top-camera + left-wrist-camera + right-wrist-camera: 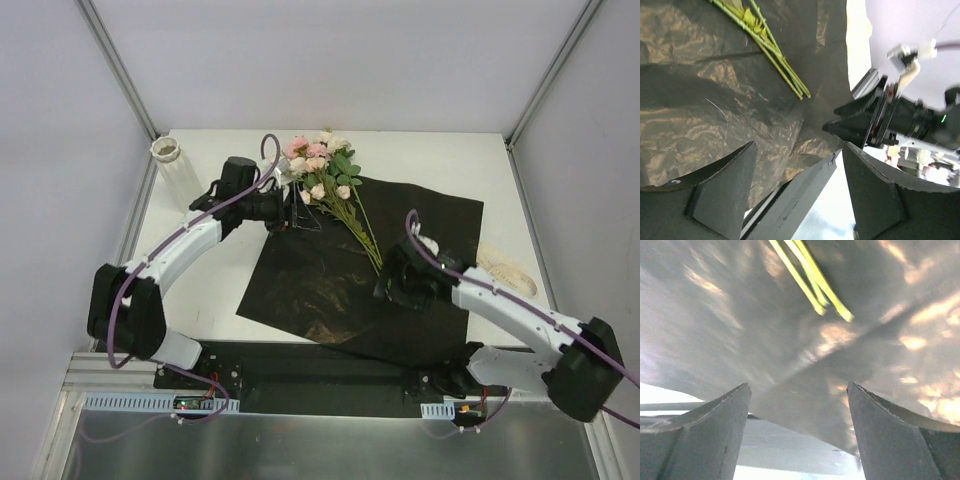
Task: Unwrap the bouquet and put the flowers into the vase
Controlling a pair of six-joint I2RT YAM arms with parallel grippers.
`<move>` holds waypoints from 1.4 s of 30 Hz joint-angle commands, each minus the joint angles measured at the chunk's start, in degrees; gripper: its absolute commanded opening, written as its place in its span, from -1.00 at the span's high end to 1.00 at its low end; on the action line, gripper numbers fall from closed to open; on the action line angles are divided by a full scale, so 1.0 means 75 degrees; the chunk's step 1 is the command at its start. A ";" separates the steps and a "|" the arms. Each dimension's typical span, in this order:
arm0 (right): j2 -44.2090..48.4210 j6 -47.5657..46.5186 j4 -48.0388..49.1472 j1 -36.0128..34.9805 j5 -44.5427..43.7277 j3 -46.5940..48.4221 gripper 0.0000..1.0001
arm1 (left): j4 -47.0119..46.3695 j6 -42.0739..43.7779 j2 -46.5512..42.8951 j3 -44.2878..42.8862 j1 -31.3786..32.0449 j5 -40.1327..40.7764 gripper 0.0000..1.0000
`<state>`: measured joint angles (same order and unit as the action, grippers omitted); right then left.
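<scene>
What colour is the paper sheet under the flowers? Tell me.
The paper sheet is black; clearest in the top external view.

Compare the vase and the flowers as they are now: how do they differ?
The vase is white; the flowers are pink and cream with green stems. The vase stands upright at the far left corner of the table, off the black paper; the flowers lie flat with their stems on that paper. Shared: both sit toward the far side, and no flower is in the vase yet.
</scene>
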<state>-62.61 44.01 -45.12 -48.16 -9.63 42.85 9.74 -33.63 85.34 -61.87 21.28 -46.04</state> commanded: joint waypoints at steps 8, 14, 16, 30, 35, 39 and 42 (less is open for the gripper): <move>-0.4680 -0.4122 0.2758 0.2224 0.1342 0.6061 -0.65 | 0.0599 0.0744 -0.2073 -0.2085 -0.0060 0.2234 -0.59; -0.5491 -0.4424 0.4632 0.3515 0.3110 0.5925 -0.40 | 0.0647 0.1986 -0.2273 -0.2486 -0.0060 0.3571 -0.65; -0.5725 -0.5416 0.4576 0.3562 0.3544 0.5911 -0.40 | 0.0624 0.2325 -0.2285 -0.2288 -0.0060 0.3864 -0.65; -0.7097 -0.7285 0.2983 0.3352 0.2797 0.6660 0.13 | 0.0331 0.2445 -0.1922 -0.1197 -0.0060 0.3666 -0.66; -0.7449 -0.7614 0.2466 0.3035 0.2175 0.7059 0.13 | 0.0296 0.2316 -0.1758 -0.1173 -0.0001 0.3479 -0.65; -0.7660 -0.7708 0.2255 0.2918 0.1801 0.7282 0.14 | 0.0296 0.2269 -0.1734 -0.1161 0.0057 0.3432 -0.64; -0.7777 -0.7719 0.2161 0.2883 0.1542 0.7388 0.14 | 0.0284 0.2304 -0.1769 -0.1138 0.0139 0.3444 -0.65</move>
<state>-120.09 -11.94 -26.33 -26.30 6.17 95.29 14.00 -16.51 72.12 -70.57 21.23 -19.07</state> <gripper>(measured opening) 0.434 0.824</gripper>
